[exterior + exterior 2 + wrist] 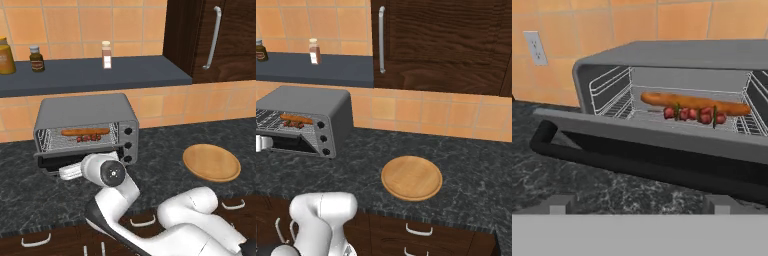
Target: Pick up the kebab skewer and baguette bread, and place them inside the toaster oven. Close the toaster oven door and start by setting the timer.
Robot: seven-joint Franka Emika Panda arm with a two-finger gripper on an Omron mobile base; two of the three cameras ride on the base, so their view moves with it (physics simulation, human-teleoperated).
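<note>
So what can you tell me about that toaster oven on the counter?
The toaster oven is a boxy grey metal unit standing on the dark speckled counter against the tiled wall. Its door, grey-framed with a thick black handle, hangs open, partly lowered. Three black knobs run down the right front. Inside, on the wire rack, lie the baguette bread and, just in front of it, the kebab skewer.

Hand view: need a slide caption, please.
Open gripper faces toaster oven, baguette bread and kebab skewer on its rack, door down.
</note>
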